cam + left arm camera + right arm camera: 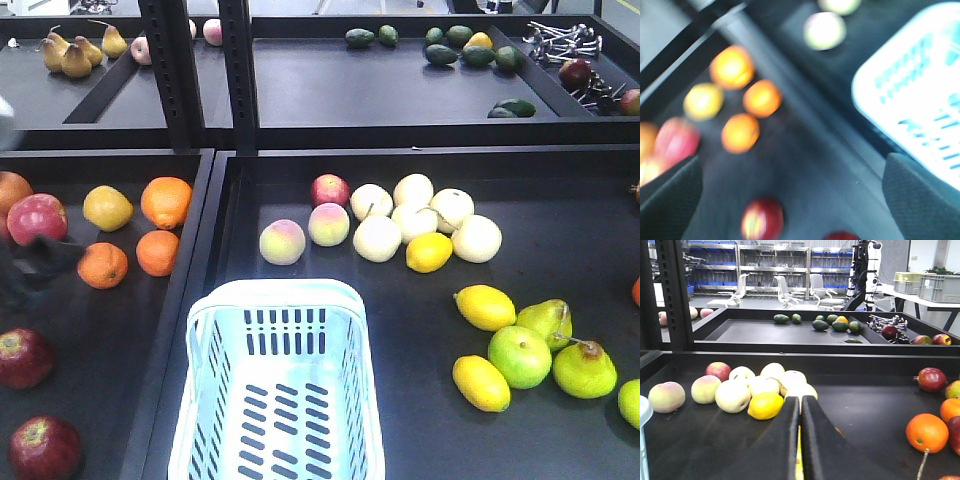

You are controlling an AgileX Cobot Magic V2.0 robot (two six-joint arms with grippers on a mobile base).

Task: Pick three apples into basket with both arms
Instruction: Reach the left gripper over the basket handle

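Light: bright, even, overhead; soft shadows beneath fruit (377, 238).
Glare: basket (875, 95), right of the left gripper (792, 197), blown out white.
Blur: left wrist view smeared throughout.
Focus: other two views sharp.

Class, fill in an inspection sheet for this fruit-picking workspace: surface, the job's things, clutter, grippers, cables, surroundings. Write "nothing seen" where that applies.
Surface: black lipped trays, with a raised divider between the left and middle ones.
Job's things: basket is empty, in the middle tray; two dark apples lie in the left tray.
Clutter: oranges, lemons, peaches, green pears, avocados.
Grippers: left gripper is open over the left tray, view blurred; right gripper is shut, nothing seen in it.
Cables: nothing seen.
Surroundings: black posts, office chairs, blue-bin shelving, grey crates.
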